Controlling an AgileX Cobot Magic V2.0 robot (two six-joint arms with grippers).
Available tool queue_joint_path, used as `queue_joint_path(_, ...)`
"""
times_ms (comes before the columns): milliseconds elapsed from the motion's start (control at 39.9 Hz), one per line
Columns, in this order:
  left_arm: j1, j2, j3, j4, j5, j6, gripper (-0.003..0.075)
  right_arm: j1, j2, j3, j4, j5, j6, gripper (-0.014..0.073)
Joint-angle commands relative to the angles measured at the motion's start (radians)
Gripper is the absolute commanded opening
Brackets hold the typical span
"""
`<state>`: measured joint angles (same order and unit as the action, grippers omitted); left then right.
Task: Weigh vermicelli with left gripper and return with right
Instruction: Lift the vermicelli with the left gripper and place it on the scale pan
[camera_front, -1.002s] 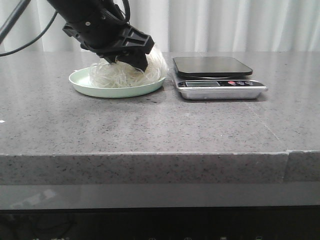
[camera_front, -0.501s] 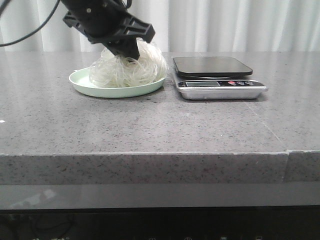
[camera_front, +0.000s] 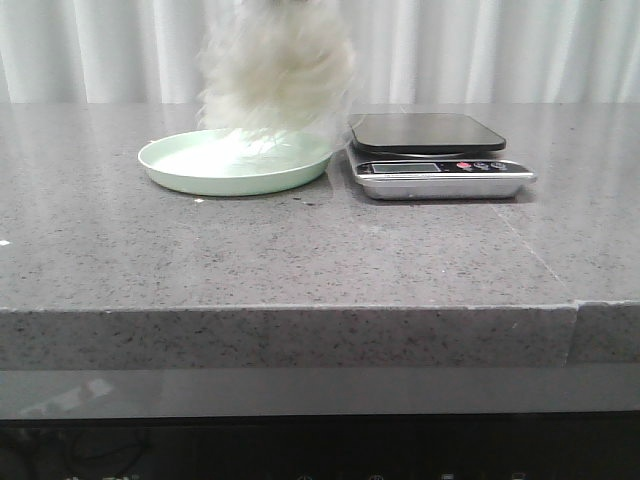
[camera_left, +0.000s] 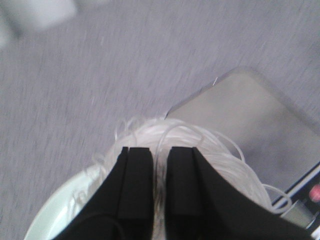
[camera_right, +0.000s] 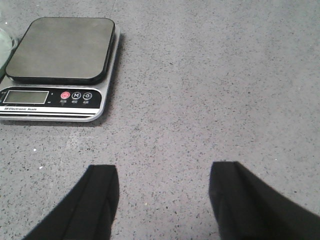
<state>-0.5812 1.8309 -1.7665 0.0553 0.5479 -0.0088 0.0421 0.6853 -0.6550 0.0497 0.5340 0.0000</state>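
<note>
Grey speckled counter (camera_front: 300, 250) fills the scene, white curtains behind. Blurred vermicelli (camera_front: 278, 70) hangs in the air above the right part of the pale green plate (camera_front: 190, 172), clear of it. Left gripper (camera_left: 159, 165) pinches the strands, its fingers nearly together. Just right of the plate stands a kitchen scale (camera_front: 435, 155). Right gripper (camera_right: 162, 195) hovers wide apart over bare counter nearby.
</note>
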Motion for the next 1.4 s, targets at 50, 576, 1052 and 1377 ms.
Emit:
queue_joint_path(50, -0.048, -0.069, -0.076, -0.002, -0.233, 0.000, 0.0155, 0.000, 0.005, -0.036, -0.005, -0.062, 0.000, 0.0519)
queue_joint_path(576, -0.127, 0.090, -0.076, 0.035, -0.528, -0.002, 0.0155, 0.000, 0.005, -0.036, -0.005, -0.062, 0.000, 0.0519)
queue_joint_path(1052, -0.137, 0.194, -0.076, 0.012, -0.493, -0.005, 0.0392, 0.000, 0.005, -0.036, -0.005, -0.061, 0.000, 0.0519)
queue_joint_path(1377, -0.135, 0.081, -0.076, -0.008, -0.298, -0.005, 0.0388, 0.000, 0.005, -0.036, -0.005, -0.061, 0.000, 0.0519)
